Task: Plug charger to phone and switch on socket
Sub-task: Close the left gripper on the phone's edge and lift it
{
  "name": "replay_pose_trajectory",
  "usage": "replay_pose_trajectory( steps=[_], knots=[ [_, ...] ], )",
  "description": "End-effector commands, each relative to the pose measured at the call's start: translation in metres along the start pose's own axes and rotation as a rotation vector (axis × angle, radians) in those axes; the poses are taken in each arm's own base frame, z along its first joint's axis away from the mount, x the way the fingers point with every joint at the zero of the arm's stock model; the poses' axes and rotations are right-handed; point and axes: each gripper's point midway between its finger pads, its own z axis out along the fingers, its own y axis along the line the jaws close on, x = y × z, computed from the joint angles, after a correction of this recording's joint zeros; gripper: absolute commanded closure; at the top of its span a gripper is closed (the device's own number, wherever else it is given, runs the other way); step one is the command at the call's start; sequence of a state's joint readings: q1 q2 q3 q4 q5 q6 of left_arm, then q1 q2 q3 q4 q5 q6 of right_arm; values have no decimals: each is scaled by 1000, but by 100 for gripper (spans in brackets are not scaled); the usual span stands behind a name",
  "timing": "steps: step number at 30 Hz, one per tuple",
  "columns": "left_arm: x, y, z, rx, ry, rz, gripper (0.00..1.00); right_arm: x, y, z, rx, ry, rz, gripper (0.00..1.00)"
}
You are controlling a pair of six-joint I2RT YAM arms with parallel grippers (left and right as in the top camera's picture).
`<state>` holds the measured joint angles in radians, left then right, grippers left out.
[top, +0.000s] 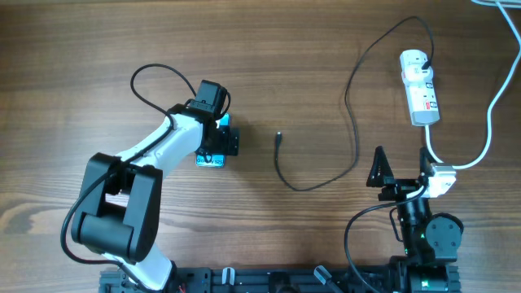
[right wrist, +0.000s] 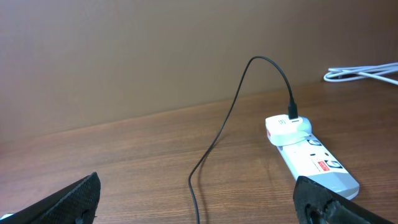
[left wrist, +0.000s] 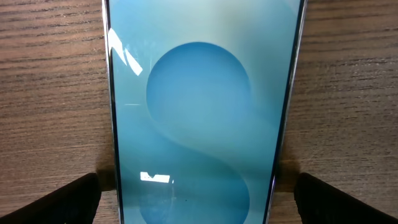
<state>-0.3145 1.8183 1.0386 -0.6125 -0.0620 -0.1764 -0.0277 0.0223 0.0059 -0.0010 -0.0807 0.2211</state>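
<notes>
The phone (left wrist: 199, 106) lies flat on the wood table, its turquoise screen filling the left wrist view. My left gripper (left wrist: 199, 205) is open just above it, one dark finger (left wrist: 62, 202) on each side of its long edges, with a gap to the phone on both sides. In the overhead view only slivers of the phone (top: 210, 161) show under the left gripper (top: 216, 140). The charger (top: 355, 122) runs from the socket (top: 419, 88) in a long loop to its plug tip (top: 278, 137), lying loose right of the phone. My right gripper (top: 400, 167) is open and empty, near the socket (right wrist: 314, 158) and cable (right wrist: 214, 140).
A thick white lead (top: 488, 122) curves from the socket's near end to the table's right edge. A white adapter (right wrist: 288, 128) sits on the socket's far end with the black cable in it. More white lead (right wrist: 367, 73) lies at the far right.
</notes>
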Motion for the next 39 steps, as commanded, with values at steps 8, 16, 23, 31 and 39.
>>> replay_pose_trajectory(
  steps=[8,16,23,31,39],
  knots=[
    [-3,-3,5,9,-14,15,0,-2,-2,0,13,-8,-11,0],
    [11,0,17,7,-5,16,0,-2,-2,0,13,-8,-11,0],
    [11,-1,19,9,-14,15,4,-2,-2,0,13,-8,-11,0],
    [11,-1,19,9,-12,15,27,-2,-2,0,13,-8,-11,0],
    [10,-1,18,10,-18,15,44,-2,-2,0,13,-8,-12,0]
  ],
)
